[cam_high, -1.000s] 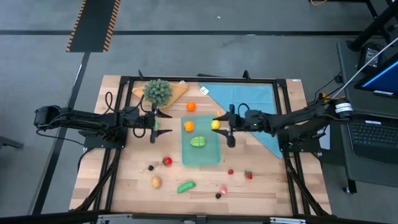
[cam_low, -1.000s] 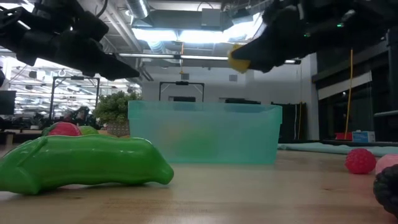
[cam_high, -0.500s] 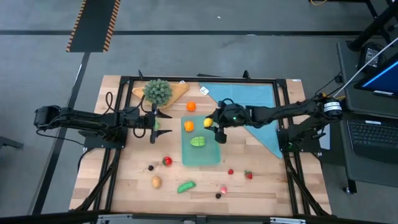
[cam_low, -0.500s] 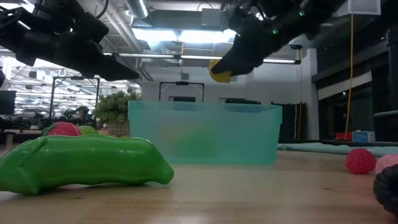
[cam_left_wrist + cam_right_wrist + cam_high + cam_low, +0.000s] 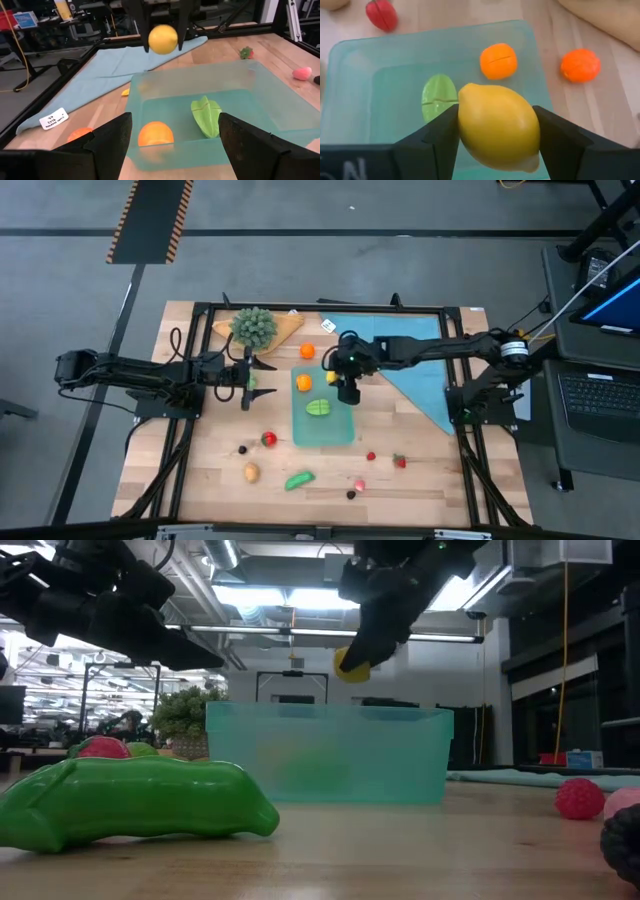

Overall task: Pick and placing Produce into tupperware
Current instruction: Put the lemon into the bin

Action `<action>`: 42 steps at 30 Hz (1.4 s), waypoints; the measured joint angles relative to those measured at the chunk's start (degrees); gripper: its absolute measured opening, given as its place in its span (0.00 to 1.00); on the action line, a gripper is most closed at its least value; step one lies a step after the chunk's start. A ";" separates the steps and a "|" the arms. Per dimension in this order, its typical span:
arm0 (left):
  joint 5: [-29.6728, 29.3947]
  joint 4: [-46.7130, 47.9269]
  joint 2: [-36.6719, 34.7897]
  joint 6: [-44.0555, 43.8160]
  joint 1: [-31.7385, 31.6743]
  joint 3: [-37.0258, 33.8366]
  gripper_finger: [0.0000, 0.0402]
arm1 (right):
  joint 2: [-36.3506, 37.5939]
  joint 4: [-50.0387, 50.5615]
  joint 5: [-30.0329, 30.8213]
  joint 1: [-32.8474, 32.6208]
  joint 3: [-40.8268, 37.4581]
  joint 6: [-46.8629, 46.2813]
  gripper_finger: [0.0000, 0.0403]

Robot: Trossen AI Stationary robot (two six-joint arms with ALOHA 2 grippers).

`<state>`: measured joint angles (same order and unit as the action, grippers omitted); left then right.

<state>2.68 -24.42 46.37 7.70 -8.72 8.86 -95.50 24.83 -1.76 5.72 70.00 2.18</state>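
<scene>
The tupperware [image 5: 323, 425] is a teal container at the table's middle, with an orange piece [image 5: 498, 60] and a green piece [image 5: 439, 96] lying inside. My right gripper [image 5: 343, 386] hangs over its far right part, shut on a yellow lemon [image 5: 497, 125], which also shows in the low view [image 5: 352, 665]. Left of the tupperware my left gripper [image 5: 172, 135] waits, open, with nothing between its fingers. Other produce lies loose on the wood: an orange [image 5: 307, 351], a red piece [image 5: 269, 438], a green pod [image 5: 299, 479]. My right gripper pinches the lemon's two sides [image 5: 465, 125] between its two fingers [image 5: 437, 132]. The fingers slant down from the table's right. The lemon is lifted clear, above the tupperware's rim [image 5: 330, 712].
A leafy green bunch [image 5: 254, 326] sits on a wooden board [image 5: 287, 328] at the far left. A light-blue cloth [image 5: 400, 340] lies at the far right. A brown piece [image 5: 251, 472], pink [image 5: 358, 484], red [image 5: 399, 461] and dark bits are scattered near the front edge.
My right gripper has carried the lemon toward the table's left, from beside the tupperware's right wall to over its far right part. It has tipped from nearly level to slanting down. The lemon stays pinched.
</scene>
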 joint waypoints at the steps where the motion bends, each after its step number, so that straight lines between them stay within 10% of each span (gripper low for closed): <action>1: 0.00 0.04 0.00 0.00 0.00 0.00 0.72 | -0.50 0.18 -0.02 0.14 0.00 0.02 0.55; 28: 0.00 2.07 0.00 0.02 -0.01 -0.02 0.72 | -14.60 -4.63 0.12 0.39 -0.15 1.39 0.55; 42: 0.00 2.07 0.00 0.35 -0.01 -0.02 0.72 | -14.45 -4.91 4.34 0.45 -0.15 0.91 0.78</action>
<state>2.68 -22.35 46.37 8.05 -8.72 8.84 -109.95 19.92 2.58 6.17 69.84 3.09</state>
